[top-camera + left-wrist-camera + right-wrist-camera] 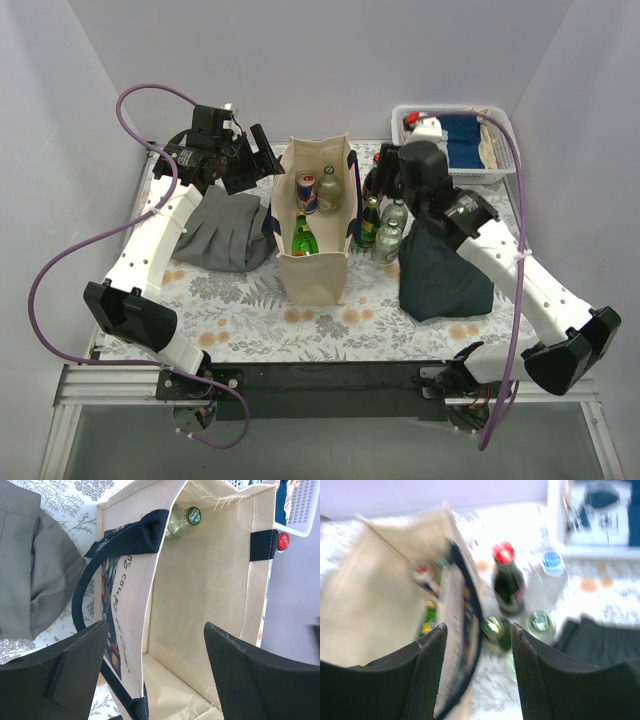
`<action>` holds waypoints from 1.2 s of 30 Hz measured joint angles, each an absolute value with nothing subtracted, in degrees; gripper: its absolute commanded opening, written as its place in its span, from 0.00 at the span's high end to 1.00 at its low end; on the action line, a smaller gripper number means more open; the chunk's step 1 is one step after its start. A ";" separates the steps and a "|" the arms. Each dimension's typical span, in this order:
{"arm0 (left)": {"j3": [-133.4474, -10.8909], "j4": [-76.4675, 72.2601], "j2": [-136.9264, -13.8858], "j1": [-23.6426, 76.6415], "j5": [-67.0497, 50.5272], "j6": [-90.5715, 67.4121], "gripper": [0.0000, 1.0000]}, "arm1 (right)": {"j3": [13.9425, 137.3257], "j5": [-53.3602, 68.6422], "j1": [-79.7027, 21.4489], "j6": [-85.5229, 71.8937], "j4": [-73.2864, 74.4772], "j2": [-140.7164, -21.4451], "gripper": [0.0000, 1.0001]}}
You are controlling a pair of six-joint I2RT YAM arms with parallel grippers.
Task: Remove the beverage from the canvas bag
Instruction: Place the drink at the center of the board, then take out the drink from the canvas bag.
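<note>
The left tool (155,626) is held wide open, with nothing between its fingers. It is poised over the left rim of the canvas bag (200,580), and the bag's open mouth is looked into from that wrist. A clear bottle (179,521) with a green cap is seen standing in a far corner of the bag.

The right tool (479,627) is seen with its fingers parted and nothing gripped between them, though that wrist view is blurred. It is held above the right side of the bag, over a cluster of bottles standing on the surface (250,320) just outside the bag's right wall. In this cluster a dark bottle (507,582) with a red cap, a blue-capped bottle (551,562) and two smaller bottles nearer the tool can be made out.

The bag is stood upright in the middle of the surface, between the two arms. In the top view three drinks are shown inside it: a can (306,192), the clear bottle beside it, and a green bottle (303,238) nearer the front.

A grey cloth (220,235) is laid left of the bag and a dark navy cloth (440,270) right of it. A white basket (500,118) is set at the far right corner.
</note>
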State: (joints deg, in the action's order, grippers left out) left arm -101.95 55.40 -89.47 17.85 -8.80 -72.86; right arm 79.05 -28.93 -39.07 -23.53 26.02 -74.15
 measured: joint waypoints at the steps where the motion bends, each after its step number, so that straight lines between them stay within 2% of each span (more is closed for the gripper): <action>1: -101.95 55.40 -89.47 17.85 -8.78 -72.86 0.24 | 83.44 -27.88 -39.07 -22.63 26.79 -75.46 0.40; 6: -101.95 55.40 -89.47 17.85 -8.78 -72.86 0.24 | 106.19 -18.65 -39.05 -17.91 30.02 -86.06 0.40; 11: -101.95 55.42 -89.47 17.85 -8.75 -72.84 0.24 | 122.23 -7.68 -39.13 -16.21 34.94 -99.96 0.41; 21: -101.95 55.44 -89.47 17.85 -8.75 -72.64 0.24 | 124.03 -1.08 -39.24 -15.14 46.96 -113.71 0.42; 28: -101.86 55.33 -89.47 17.85 -8.75 -72.64 0.24 | 125.78 -4.84 -39.24 -12.95 47.59 -114.87 0.41; 36: -101.60 55.29 -89.45 17.85 -8.75 -72.62 0.24 | 131.46 -10.11 -39.22 -10.94 46.54 -122.04 0.41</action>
